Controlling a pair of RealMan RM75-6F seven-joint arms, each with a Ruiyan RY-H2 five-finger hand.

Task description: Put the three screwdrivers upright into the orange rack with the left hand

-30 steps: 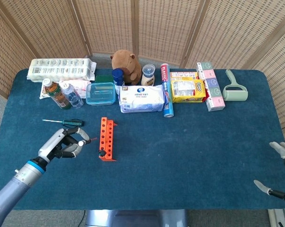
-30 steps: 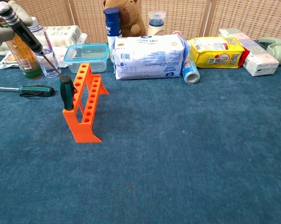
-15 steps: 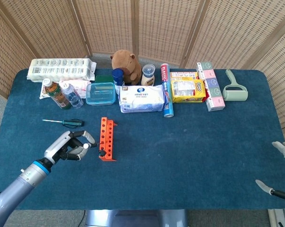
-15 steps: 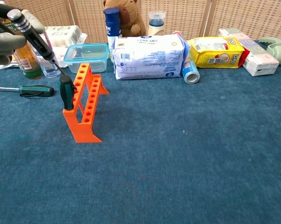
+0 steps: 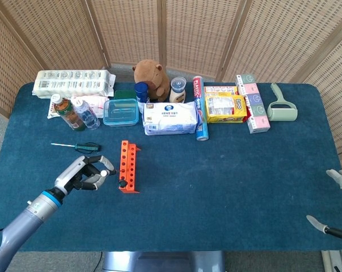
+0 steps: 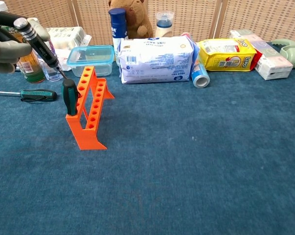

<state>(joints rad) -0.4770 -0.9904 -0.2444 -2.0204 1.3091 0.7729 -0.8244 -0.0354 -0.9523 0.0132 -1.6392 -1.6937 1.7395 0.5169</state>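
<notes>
You see an orange rack point(image 6: 88, 108) on a deep blue tablecloth point(image 6: 196, 161), a green-and-black-handled screwdriver point(image 6: 37, 94) lying beside it.

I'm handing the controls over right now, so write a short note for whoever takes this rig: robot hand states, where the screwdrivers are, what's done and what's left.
Left robot hand: holds a black-handled screwdriver tilted, tip near the orange rack, not inserted.
Right robot hand: at the table's right edge, fingers apart, holding nothing.
Done: one dark green-handled screwdriver stands upright at the rack's near end.
Left: seat the held one, then fetch the green-handled screwdriver lying on the table left of the rack.
</notes>
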